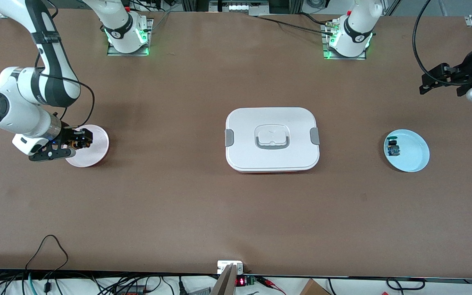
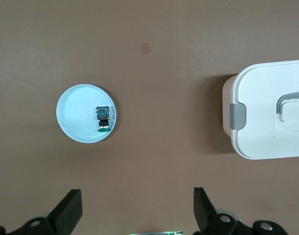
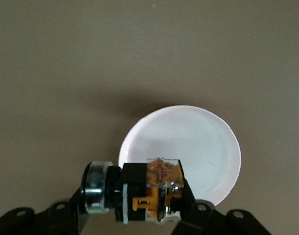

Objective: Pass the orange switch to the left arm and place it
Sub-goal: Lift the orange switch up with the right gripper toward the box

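Right wrist view: we see the right gripper clamped on the orange switch above the pink plate.
Left gripper: fingers apart, waiting high near the blue plate.
Risk: we judge a low crossing could clip the box.

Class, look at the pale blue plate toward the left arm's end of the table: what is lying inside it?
One small switch with a blue body and green cap lies in the pale blue plate, near its rim. The rest of the dish shows bare. What is under the switch cannot be seen.

Box mid-table between both plates, bare table all around it
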{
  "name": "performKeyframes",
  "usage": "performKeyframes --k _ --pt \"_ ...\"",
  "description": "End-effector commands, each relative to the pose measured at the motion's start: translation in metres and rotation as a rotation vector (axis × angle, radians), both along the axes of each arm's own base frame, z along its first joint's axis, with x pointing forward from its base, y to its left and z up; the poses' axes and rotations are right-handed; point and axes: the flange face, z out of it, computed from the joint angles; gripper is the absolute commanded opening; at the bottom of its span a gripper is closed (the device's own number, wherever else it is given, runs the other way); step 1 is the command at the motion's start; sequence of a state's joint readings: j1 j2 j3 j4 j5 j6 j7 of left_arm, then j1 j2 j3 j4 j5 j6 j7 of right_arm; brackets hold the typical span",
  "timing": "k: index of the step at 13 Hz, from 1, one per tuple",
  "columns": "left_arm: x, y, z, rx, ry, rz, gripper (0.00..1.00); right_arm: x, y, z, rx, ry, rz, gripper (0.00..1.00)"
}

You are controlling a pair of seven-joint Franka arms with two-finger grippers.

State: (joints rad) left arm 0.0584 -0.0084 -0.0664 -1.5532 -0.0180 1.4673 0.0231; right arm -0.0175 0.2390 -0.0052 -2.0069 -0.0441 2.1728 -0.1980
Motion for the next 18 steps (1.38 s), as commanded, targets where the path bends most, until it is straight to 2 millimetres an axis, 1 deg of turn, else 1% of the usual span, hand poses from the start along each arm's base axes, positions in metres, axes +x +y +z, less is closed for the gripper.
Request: performKeyframes --k 1,2,3,4,5,6,7,8,9,11,12,13,14,17,18 --pt "0.002 -0.002 0.006 -0.011 0.004 0.009 1.0 0.008 0.023 0.046 0.018 -0.012 0.071 0.14" --pt "0.002 -0.002 0.007 -0.011 0.0 0.007 1.0 0.008 0.031 0.058 0.037 -0.011 0.117 0.14" --pt "0.003 -0.004 0.007 -0.013 -0.003 0.004 1.0 0.014 0.042 0.079 0.076 -0.041 0.172 0.14" --pt "0.004 -0.005 0.006 -0.018 0.0 0.001 1.0 0.017 0.052 0.093 0.106 -0.058 0.212 0.14" --pt "0.008 -0.004 -0.001 -0.022 0.01 0.001 1.0 0.019 0.07 0.107 0.146 -0.074 0.223 0.14" --pt "0.008 -0.004 0.0 -0.022 0.007 0.002 1.0 0.02 0.08 0.114 0.174 -0.089 0.224 0.13" --pt "0.012 -0.006 0.002 -0.022 -0.001 -0.011 1.0 0.02 0.095 0.125 0.188 -0.107 0.246 0.13" --pt "0.02 -0.005 0.0 -0.024 -0.001 -0.013 1.0 0.017 0.109 0.133 0.19 -0.112 0.276 0.13" --pt "0.024 -0.005 0.007 -0.024 -0.016 -0.011 1.0 0.011 0.126 0.141 0.192 -0.1 0.34 0.13" --pt "0.021 -0.005 0.016 -0.008 -0.019 -0.002 1.0 0.005 0.156 0.16 0.208 -0.092 0.521 0.13" --pt "0.017 -0.005 0.023 -0.006 -0.027 0.0 1.0 -0.001 0.172 0.178 0.212 -0.106 0.609 0.13" --pt "0.017 0.0 0.022 -0.009 -0.025 0.008 1.0 -0.006 0.191 0.194 0.214 -0.131 0.662 0.13" --pt "0.017 0.006 0.023 -0.01 -0.027 0.019 1.0 -0.01 0.203 0.209 0.217 -0.158 0.686 0.13" --pt "0.018 0.009 0.019 -0.009 -0.019 0.01 1.0 -0.025 0.246 0.23 0.234 -0.2 0.791 0.14" --pt "0.023 0.007 0.005 -0.01 0.01 0.012 1.0 -0.03 0.261 0.236 0.284 -0.214 0.802 0.14"
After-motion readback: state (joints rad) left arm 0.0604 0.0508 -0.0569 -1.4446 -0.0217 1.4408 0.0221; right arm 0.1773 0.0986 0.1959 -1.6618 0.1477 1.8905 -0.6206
